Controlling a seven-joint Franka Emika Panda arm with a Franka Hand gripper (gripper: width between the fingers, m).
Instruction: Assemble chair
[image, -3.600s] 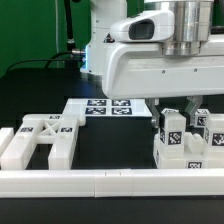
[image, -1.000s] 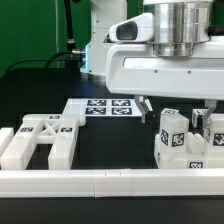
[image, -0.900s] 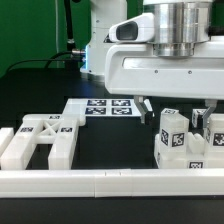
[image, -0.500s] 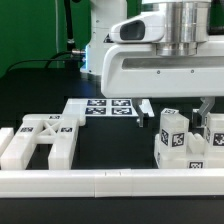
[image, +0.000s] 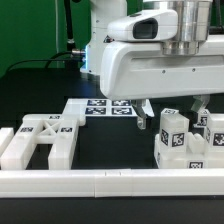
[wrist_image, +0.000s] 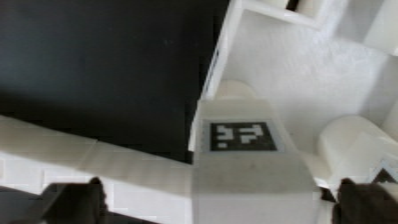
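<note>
i judge this the screwing-in step: my jaws hang spread either side of the tagged chair block (image: 172, 137), which stands on the white base part at the exterior view's right, well apart from the frame (image: 42, 136). next: pinch at this height, then turn.

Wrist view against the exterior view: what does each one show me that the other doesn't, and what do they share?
Only the wrist view: a close look down on one square tag on top of a white part. Only the exterior view: the flat frame on the exterior view's left, the marker board behind it, and the border rail along the front. Both: the open gripper over the tagged chair parts, and the black table.
</note>
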